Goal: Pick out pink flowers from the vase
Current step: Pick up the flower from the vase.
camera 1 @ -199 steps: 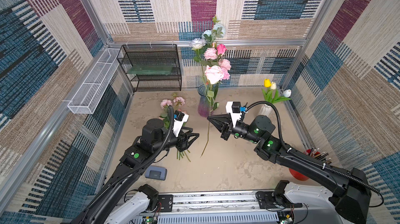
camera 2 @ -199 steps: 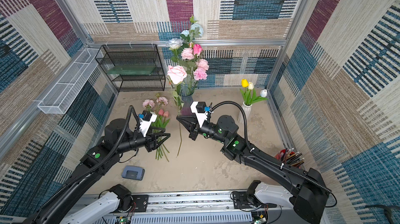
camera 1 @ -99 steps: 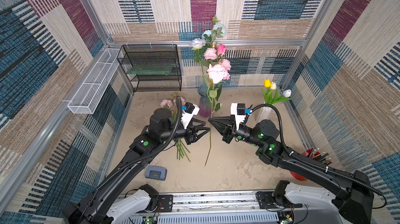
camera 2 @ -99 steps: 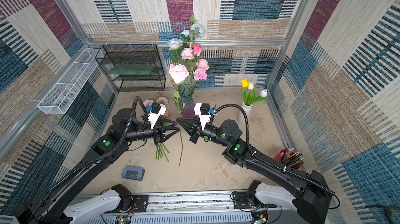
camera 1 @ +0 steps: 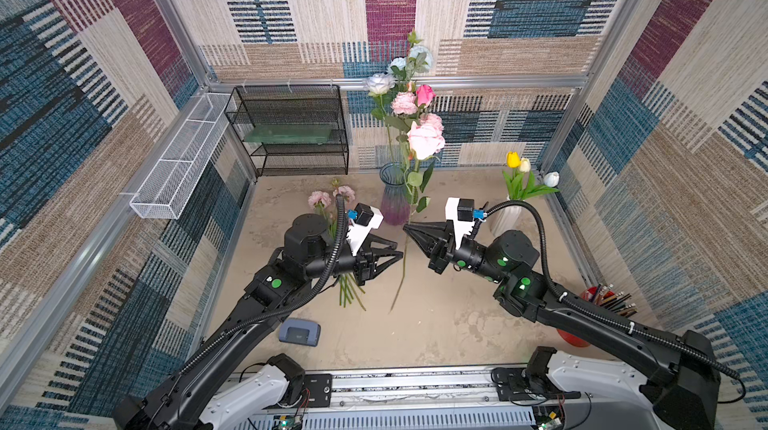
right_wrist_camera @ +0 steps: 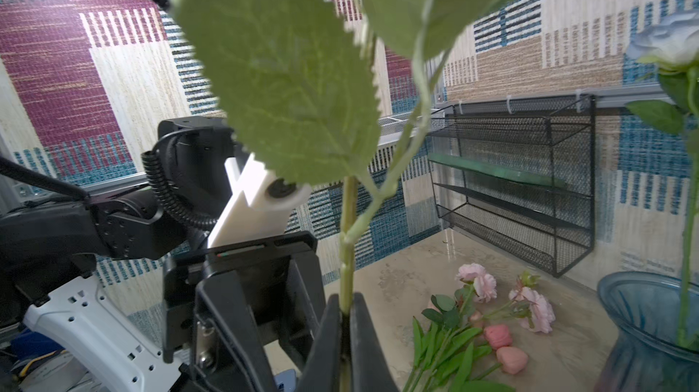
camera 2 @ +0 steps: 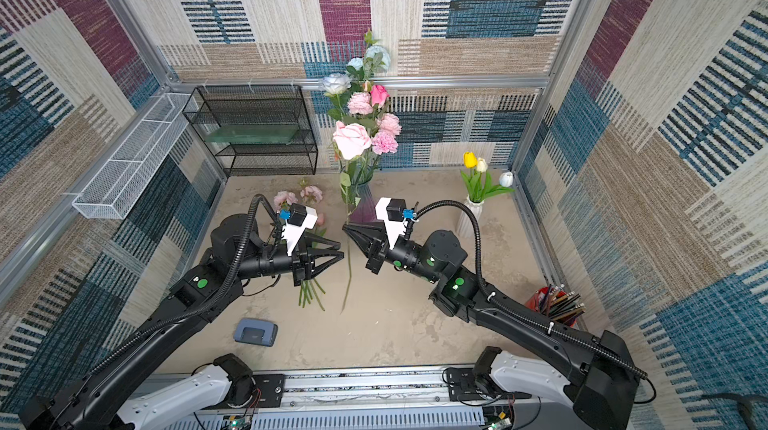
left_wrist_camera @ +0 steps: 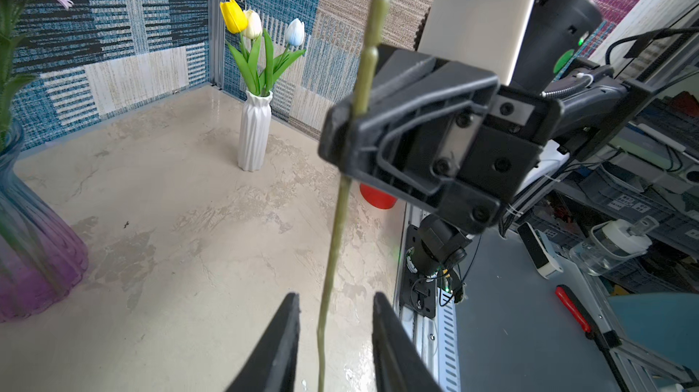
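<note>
My right gripper (camera 1: 405,227) is shut on the long green stem (camera 1: 400,286) of a large pink rose (camera 1: 424,140), lifted clear of the vase (camera 1: 394,199). The wrist view has the stem pinched between the right gripper (right_wrist_camera: 345,299) jaws under big leaves. Lower down, my left gripper (left_wrist_camera: 336,297) is open, one finger on each side of the stem (left_wrist_camera: 328,276), with gaps showing. Other pink flowers (camera 1: 404,103) stand in the blue-and-purple glass vase (right_wrist_camera: 650,318) with pale blue roses. Several picked pink flowers (right_wrist_camera: 476,284) lie on the floor at the left.
A white vase of yellow and white tulips (camera 1: 505,218) stands at the back right. A black wire rack (camera 1: 291,133) and a white wire basket (camera 1: 183,158) line the back left. A red pencil cup (camera 1: 598,303) sits right, a grey-blue device (camera 1: 299,331) front left.
My left gripper has swung right from the laid-down flowers to the hanging stem and its jaws have narrowed around it. The right gripper has shifted slightly with the rose.
</note>
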You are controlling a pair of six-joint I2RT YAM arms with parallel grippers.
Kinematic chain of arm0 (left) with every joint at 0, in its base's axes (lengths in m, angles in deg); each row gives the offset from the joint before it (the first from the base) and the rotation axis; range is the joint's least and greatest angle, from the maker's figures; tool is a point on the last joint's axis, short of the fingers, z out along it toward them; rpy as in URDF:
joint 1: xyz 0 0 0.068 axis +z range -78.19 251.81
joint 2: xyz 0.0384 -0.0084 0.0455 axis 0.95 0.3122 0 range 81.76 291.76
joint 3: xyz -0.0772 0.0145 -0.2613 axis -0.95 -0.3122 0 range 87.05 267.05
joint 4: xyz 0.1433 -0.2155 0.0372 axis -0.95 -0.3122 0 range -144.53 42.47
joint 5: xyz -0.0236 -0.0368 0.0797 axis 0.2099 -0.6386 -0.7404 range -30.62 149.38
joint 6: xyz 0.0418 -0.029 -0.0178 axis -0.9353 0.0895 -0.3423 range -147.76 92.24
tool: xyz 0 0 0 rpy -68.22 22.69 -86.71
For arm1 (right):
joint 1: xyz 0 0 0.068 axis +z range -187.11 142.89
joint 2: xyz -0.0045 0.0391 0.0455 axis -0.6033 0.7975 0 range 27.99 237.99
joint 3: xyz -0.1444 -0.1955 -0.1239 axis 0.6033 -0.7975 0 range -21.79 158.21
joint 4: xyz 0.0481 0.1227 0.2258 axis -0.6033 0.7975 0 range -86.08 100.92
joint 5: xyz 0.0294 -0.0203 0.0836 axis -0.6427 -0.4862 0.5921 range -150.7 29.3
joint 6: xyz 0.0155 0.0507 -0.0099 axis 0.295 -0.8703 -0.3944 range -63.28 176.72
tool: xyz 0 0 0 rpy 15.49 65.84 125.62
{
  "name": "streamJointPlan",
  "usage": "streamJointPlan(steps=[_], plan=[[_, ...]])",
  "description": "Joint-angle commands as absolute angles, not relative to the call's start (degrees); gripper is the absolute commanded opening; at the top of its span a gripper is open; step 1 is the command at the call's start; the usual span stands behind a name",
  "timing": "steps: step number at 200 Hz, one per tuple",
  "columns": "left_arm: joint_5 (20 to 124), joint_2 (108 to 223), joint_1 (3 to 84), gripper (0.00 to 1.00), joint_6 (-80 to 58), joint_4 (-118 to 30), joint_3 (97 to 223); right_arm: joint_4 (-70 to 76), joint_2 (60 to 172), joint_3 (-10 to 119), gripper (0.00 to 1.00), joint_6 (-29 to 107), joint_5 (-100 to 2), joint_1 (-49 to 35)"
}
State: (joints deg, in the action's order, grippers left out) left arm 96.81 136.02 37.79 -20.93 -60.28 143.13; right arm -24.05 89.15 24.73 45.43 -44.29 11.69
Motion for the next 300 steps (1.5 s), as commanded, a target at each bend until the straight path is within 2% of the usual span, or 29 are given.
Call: streamJointPlan(steps=[1, 45, 95, 151, 180, 197, 228, 239, 253, 275, 300], plan=[[90.2, 135.8, 37.9, 0.35, -23.5, -65.0, 143.5, -22.6, 88.2, 24.7, 0.0, 48.3, -47.2, 11.8], [100.2, 135.7, 37.6, 0.49, -20.0, -57.8, 141.5, -23.9, 88.3, 24.3, 0.0, 46.8, -47.2, 11.7], [98.6, 138.7, 36.4, 0.49, -18.7, -55.8, 144.3, -26.7, 90.1, 24.4, 0.0, 43.4, -44.7, 11.8], [95.9, 141.9, 35.0, 0.33, -18.4, -55.1, 146.3, -28.2, 90.5, 24.0, 0.0, 41.5, -44.3, 11.8], [94.4, 142.3, 34.8, 0.17, -18.4, -55.1, 145.8, -29.6, 90.1, 23.2, 0.0, 40.3, -43.9, 11.9], [93.9, 141.8, 34.7, 0.0, -18.1, -54.6, 145.2, -29.4, 90.0, 23.1, 0.0, 40.1, -44.0, 11.8], [93.2, 140.4, 34.7, 0.0, -17.1, -53.1, 143.6, -29.4, 90.1, 22.5, 0.0, 40.0, -44.2, 11.8], [93.1, 140.0, 34.7, 0.0, -16.7, -52.8, 143.0, -29.4, 90.1, 22.2, 0.06, 40.2, -44.5, 11.9], [93.0, 139.4, 34.7, 0.0, -15.6, -52.5, 141.9, -28.9, 89.8, 21.8, 0.19, 40.5, -45.1, 12.0], [87.1, 138.1, 34.8, 0.0, -13.2, -53.4, 140.2, -28.2, 89.0, 21.6, 0.36, 41.8, -45.3, 12.4], [81.5, 136.1, 35.0, 0.0, -10.1, -54.7, 136.8, -26.2, 87.4, 21.6, 0.44, 44.7, -46.4, 13.8]])
